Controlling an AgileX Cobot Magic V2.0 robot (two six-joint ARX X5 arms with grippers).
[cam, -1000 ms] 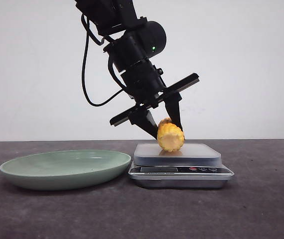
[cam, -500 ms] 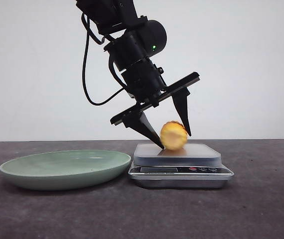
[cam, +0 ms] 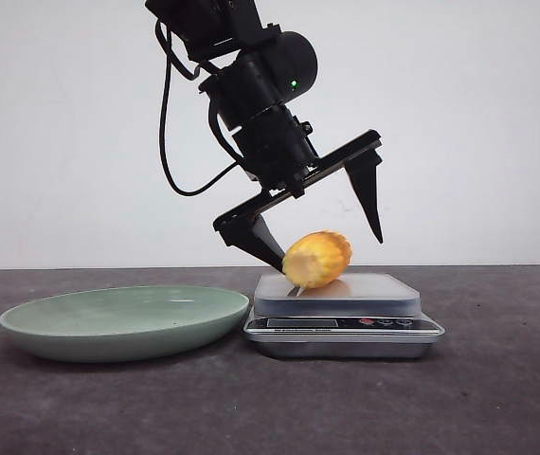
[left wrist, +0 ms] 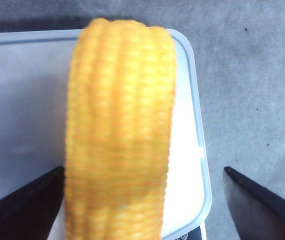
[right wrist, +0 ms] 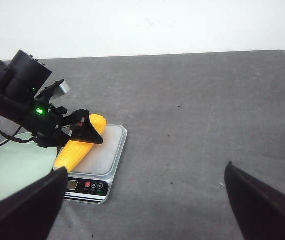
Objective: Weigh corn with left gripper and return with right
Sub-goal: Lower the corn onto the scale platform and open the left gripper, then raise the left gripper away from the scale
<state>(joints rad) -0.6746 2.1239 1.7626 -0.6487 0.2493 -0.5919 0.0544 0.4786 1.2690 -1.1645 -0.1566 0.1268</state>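
The corn (cam: 317, 260), a yellow-orange ribbed cob piece, lies on the platform of the silver kitchen scale (cam: 374, 290). My left gripper (cam: 333, 256) hangs over it with its jaws spread wide. One finger touches the corn's left side and the other stands well clear on the right. In the left wrist view the corn (left wrist: 120, 135) fills the middle between the open left gripper (left wrist: 142, 171). The right wrist view shows the corn (right wrist: 80, 142) on the scale (right wrist: 107, 165), its end reaching over the scale's edge. My right gripper (right wrist: 145, 169) is open and empty, well back from the scale.
A shallow pale-green plate (cam: 123, 318) sits on the dark table just left of the scale; it also shows in the right wrist view (right wrist: 2, 170). The scale's display and buttons (cam: 346, 323) face the front.
The left gripper's jaws have spread apart and let go of the corn. The corn has turned a little where it lies on the scale's platform.
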